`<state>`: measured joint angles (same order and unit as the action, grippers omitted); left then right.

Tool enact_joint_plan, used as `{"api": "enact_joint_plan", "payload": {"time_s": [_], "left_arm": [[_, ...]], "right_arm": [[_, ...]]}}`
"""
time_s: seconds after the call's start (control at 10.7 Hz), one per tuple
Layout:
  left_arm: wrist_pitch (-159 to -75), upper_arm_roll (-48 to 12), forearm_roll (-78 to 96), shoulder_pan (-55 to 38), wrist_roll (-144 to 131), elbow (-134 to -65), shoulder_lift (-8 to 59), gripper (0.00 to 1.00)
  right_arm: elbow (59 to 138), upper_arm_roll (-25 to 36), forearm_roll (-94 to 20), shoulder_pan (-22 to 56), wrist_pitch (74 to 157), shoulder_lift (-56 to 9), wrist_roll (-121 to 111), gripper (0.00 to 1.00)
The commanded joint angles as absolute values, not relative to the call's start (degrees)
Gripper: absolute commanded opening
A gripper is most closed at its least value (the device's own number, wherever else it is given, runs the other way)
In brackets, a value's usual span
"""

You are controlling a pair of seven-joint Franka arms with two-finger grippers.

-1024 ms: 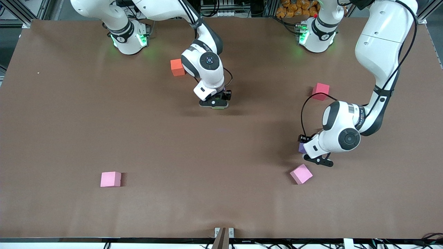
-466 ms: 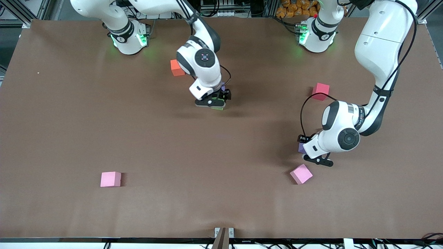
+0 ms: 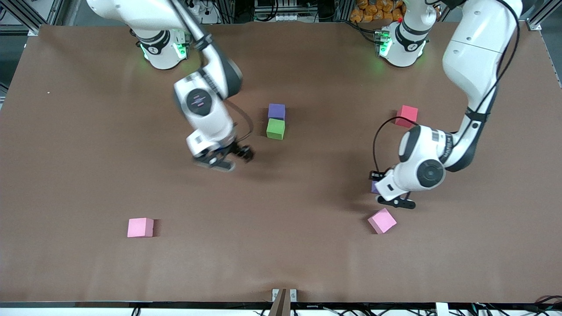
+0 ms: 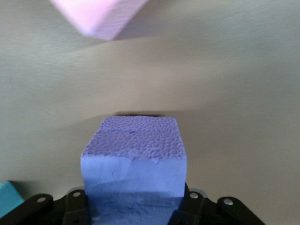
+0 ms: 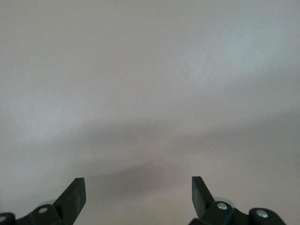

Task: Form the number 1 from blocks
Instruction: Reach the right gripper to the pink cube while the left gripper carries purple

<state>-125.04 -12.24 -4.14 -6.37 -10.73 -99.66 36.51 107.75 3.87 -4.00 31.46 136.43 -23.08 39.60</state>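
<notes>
A purple block (image 3: 276, 111) and a green block (image 3: 275, 128) sit side by side at mid-table, the green one nearer to the front camera. My right gripper (image 3: 224, 160) (image 5: 138, 194) hangs open over bare table beside them, toward the right arm's end. My left gripper (image 3: 392, 199) (image 4: 133, 206) is shut on the second purple block (image 3: 374, 188) (image 4: 133, 159), low over the table. One pink block (image 3: 382, 220) (image 4: 96, 16) lies just beside it, nearer to the front camera. The other pink block (image 3: 140, 228) rests near the front edge, toward the right arm's end.
A red cube (image 3: 407, 116) lies toward the left arm's end, farther from the front camera than the left gripper. A light-blue cube's corner (image 4: 9, 197) shows in the left wrist view. The orange cube is hidden by the right arm.
My right gripper let go of the green block beside the purple one and swung away toward the right arm's end. The left gripper shifted slightly toward mid-table with its purple block.
</notes>
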Motion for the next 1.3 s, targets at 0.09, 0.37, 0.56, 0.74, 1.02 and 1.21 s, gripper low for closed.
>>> {"api": "enact_joint_plan", "payload": {"time_s": [0.09,0.37,0.56,0.74,1.02,1.21], "left_arm": [[-124.63,-11.69,-2.99,-13.86,-22.72,-100.46,32.61,0.0],[-124.63,-11.69,-2.9,-22.22,-37.04,-94.7,35.31,0.0],[-124.63,-11.6,-2.81,-28.18,-43.57,-93.61,37.52,0.0],[-124.72,-11.69,-2.99,-32.5,-51.37,-89.94,40.67,0.0],[-126.46,-11.51,-2.99,-37.69,-59.39,-86.4,43.94,0.0],[-131.29,-11.16,-2.99,-38.49,-63.44,-85.35,45.17,0.0]], "right_arm": [[103.89,2.9,-2.81,20.42,136.05,-25.13,22.19,1.0],[98.9,3.08,-2.72,13.29,136.05,-28.64,8.22,1.0],[94.77,3.16,-2.73,10.21,136.49,-32.41,3.01,1.0],[91.69,3.16,-2.72,7.75,136.67,-35.32,2.2,1.0],[87.55,3.16,-2.73,5.02,137.89,-38.84,0.89,1.0],[87.28,3.25,-2.81,4.22,143.59,-40.95,-2.62,1.0]]}}
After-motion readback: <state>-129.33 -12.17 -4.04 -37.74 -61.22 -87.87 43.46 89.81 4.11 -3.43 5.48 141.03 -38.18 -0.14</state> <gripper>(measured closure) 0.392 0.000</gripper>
